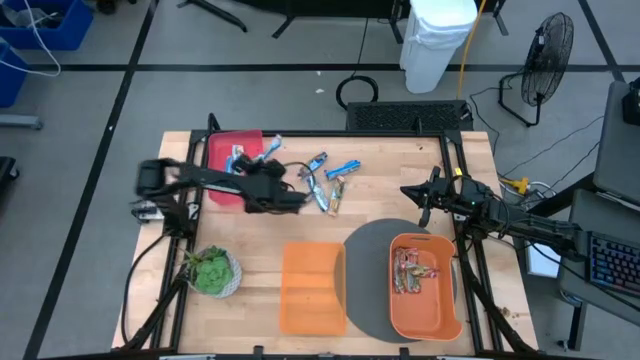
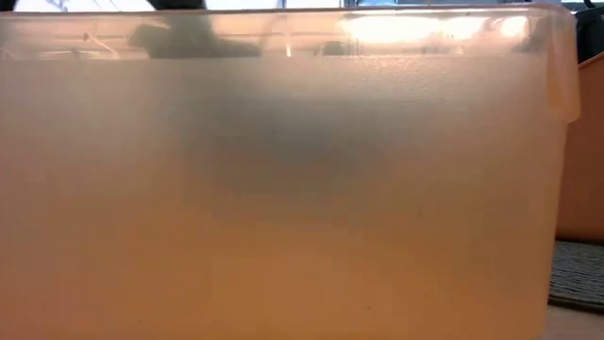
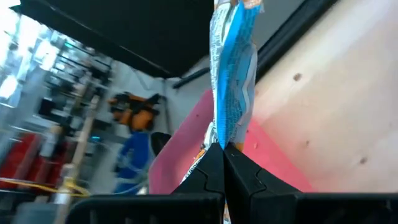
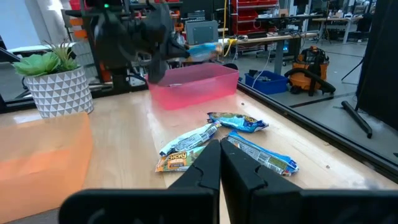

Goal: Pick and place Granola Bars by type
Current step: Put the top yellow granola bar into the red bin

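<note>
Left gripper (image 3: 222, 149) fingers clenched on blue granola bar (image 3: 233, 81) above pink bin (image 1: 228, 165) — mid-sort. Reddish bars (image 1: 412, 268) already in orange bin (image 1: 432, 318); four bars (image 1: 330, 180) left on worktop (image 1: 400, 180). Right gripper (image 4: 220, 146) empty, closed — idle.

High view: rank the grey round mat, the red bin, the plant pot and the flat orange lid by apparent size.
1. Grey round mat, partly covered by the orange bin.
2. Flat orange lid.
3. Red bin, partly hidden by the left arm.
4. Plant pot.
</note>
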Tool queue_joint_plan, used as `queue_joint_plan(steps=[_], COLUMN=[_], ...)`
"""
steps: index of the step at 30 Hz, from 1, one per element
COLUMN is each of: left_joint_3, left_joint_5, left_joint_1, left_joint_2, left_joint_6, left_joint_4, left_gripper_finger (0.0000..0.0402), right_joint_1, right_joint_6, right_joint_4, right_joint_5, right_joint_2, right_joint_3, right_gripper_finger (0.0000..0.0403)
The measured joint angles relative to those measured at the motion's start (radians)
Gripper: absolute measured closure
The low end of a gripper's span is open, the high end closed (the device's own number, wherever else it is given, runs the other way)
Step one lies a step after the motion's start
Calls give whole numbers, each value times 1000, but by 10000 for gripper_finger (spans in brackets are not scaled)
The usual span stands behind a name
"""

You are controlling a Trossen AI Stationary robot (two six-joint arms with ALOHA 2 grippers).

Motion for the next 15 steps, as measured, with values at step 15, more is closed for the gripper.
queue_joint_plan(steps=[15], left_joint_3=[-542], left_joint_5=[94], left_joint_1=[23], left_joint_2=[-736], left_joint_6=[204], left_joint_4=[514], left_gripper_finger=[401], right_joint_1=[0], right_joint_6=[0], right_joint_4=[0], right_joint_5=[0], right_joint_2=[0], right_joint_3=[0], right_gripper_finger=[403])
